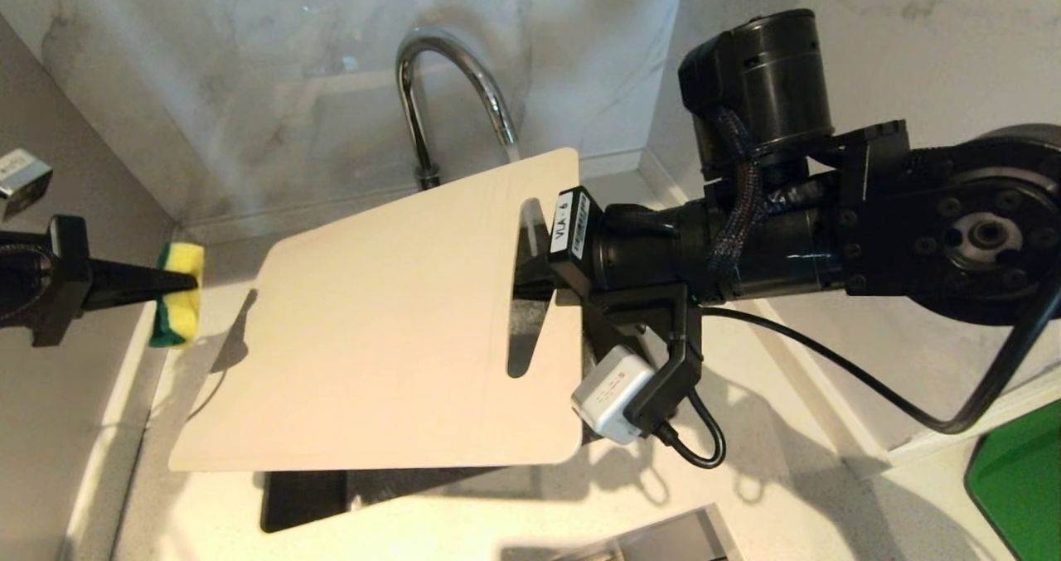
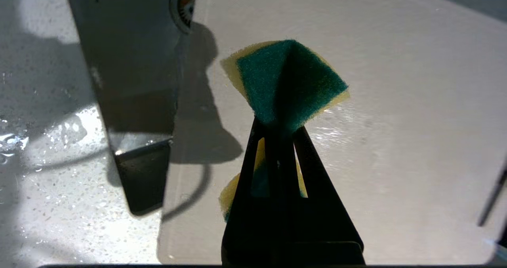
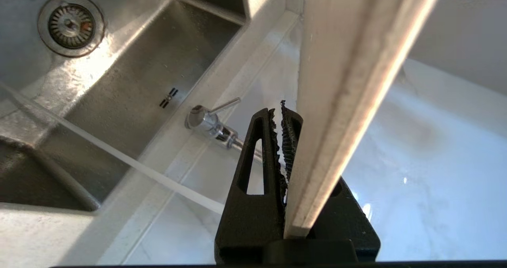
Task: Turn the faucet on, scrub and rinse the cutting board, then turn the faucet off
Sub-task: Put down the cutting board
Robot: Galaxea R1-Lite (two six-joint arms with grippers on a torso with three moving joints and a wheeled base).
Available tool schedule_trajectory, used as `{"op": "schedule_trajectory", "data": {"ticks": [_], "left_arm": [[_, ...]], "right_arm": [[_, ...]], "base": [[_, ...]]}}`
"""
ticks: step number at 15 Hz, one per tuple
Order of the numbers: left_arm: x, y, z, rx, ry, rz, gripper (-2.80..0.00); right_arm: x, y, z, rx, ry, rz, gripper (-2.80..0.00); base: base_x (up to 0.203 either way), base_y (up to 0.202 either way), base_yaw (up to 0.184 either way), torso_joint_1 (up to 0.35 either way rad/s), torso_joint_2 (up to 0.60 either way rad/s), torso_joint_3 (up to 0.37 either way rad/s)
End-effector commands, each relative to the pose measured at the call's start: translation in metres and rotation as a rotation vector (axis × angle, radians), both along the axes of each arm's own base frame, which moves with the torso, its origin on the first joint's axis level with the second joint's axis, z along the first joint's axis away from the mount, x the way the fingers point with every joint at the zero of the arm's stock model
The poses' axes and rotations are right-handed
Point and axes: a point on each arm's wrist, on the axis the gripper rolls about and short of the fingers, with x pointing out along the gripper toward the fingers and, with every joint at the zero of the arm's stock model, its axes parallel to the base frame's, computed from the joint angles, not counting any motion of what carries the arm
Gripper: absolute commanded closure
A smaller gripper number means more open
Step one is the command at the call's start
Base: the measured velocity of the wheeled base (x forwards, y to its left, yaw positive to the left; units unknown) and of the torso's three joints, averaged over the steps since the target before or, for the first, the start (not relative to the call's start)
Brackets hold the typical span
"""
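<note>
Beige cutting board (image 1: pixel 390 312) hangs over the sink (image 3: pixel 130 82), clamped at its slotted end by the right gripper (image 3: pixel 282 117); only that wrist view shows the faucet (image 3: pixel 206 121) lever; the left gripper (image 1: pixel 186 279) pinches a sponge (image 1: pixel 178 294) beside the board's far edge.

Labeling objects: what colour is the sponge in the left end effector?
Sponge: yellow with a dark green scrub layer. Shows best in the head view.

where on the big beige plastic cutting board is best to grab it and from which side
Probably the short end by the elongated handle slot, coming from the robot's right side, edge-on. The large thin beige plastic cutting board is flat, so jaws can pinch across its thickness there. The right gripper is already shut on that edge, leaving the broad face free for the yellow-green sponge in the left gripper.
</note>
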Motion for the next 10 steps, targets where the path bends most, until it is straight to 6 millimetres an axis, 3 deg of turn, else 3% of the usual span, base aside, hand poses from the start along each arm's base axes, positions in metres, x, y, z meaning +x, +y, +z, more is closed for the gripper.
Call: {"op": "schedule_trajectory", "data": {"ticks": [1,10], "left_arm": [[-0.012,-0.002,0.028,-0.005,-0.057,0.003,0.00],[-0.022,-0.002,0.047,0.023,-0.091,0.055,0.00]], "right_arm": [[-0.008,-0.008,0.001,0.014,-0.015,-0.002,0.00],[-0.030,-0.042,0.029,0.116,-0.029,-0.059,0.00]], "base": [[0.000,0.000,0.000,0.000,0.00,0.000],[0.000,0.000,0.000,0.000,0.00,0.000]]}}
